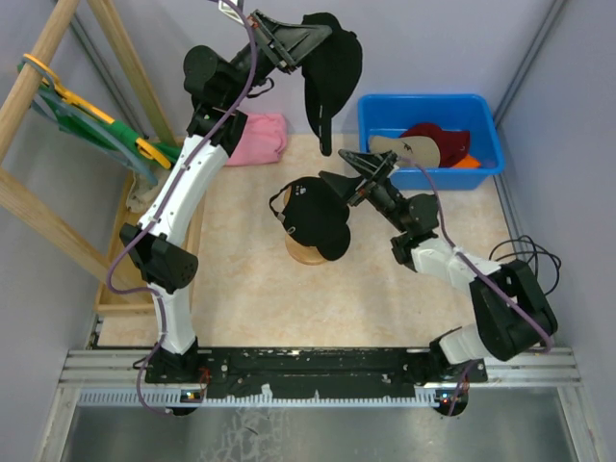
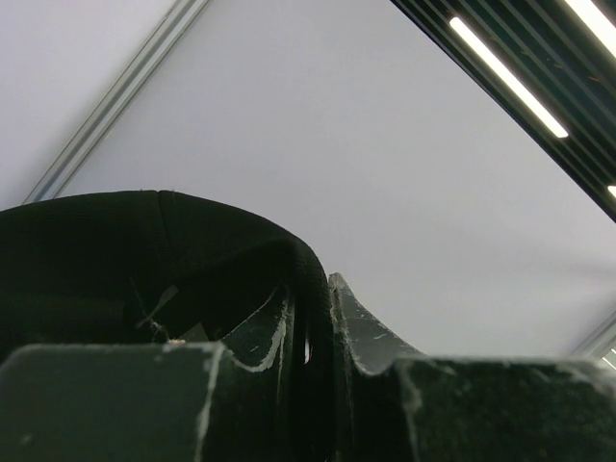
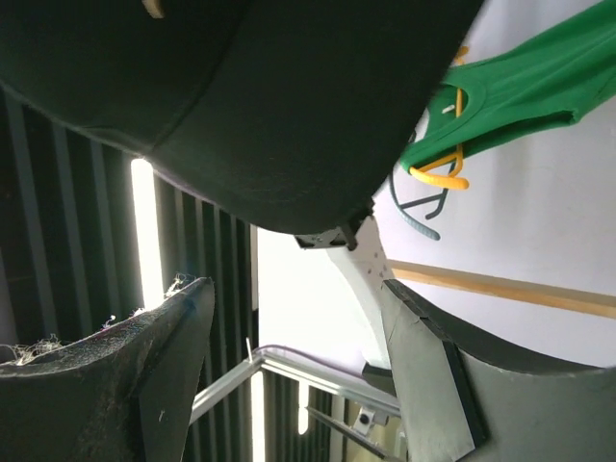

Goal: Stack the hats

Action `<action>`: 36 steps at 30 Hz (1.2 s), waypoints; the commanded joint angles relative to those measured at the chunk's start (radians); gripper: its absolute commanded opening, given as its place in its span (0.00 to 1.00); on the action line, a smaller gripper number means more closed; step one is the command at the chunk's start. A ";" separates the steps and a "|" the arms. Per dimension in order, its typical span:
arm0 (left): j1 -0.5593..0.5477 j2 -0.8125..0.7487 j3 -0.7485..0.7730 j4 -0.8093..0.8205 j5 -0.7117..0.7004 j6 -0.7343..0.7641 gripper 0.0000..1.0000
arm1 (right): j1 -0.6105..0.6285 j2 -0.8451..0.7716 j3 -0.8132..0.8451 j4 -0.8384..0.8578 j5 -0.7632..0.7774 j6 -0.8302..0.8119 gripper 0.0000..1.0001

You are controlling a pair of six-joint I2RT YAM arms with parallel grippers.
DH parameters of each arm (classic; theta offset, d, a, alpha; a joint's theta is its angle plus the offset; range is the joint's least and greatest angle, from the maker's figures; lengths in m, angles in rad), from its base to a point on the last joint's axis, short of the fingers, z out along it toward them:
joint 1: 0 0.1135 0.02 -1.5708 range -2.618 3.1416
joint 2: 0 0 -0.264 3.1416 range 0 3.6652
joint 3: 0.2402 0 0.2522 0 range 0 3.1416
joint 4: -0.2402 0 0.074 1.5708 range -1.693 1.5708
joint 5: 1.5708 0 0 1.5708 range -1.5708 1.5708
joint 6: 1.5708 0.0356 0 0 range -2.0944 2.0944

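L. gripper (image 1: 306, 37) (image 2: 318, 318): raised high at rear, pinched tight on edge of black cap (image 1: 334, 72) (image 2: 115, 250); cap hanging free above table (image 1: 241, 279). R. gripper (image 1: 337, 166): jaws spread wide, nothing between, angled upward beside second black cap (image 1: 313, 219), seated on wooden stand (image 1: 306, 256) at table ctr; contact unclear. Blue bin (image 1: 423, 100), rear right: dark red hat (image 1: 440, 140), tan cap (image 1: 404, 147), orange hat (image 1: 467, 163) inside.
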 commanded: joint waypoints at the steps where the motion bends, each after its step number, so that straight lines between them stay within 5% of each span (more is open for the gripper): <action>1: -0.007 -0.036 0.009 0.050 -0.015 -0.006 0.00 | 0.045 0.043 0.060 0.105 0.074 0.208 0.70; 20: -0.013 -0.147 -0.105 0.067 0.003 -0.046 0.00 | 0.052 0.245 0.175 0.246 0.171 0.231 0.66; 31: -0.015 -0.264 -0.287 0.097 -0.004 -0.042 0.00 | 0.037 0.310 0.197 0.286 0.192 0.232 0.48; 36: -0.013 -0.319 -0.407 0.129 -0.014 -0.023 0.00 | 0.020 0.298 0.212 0.291 0.169 0.234 0.22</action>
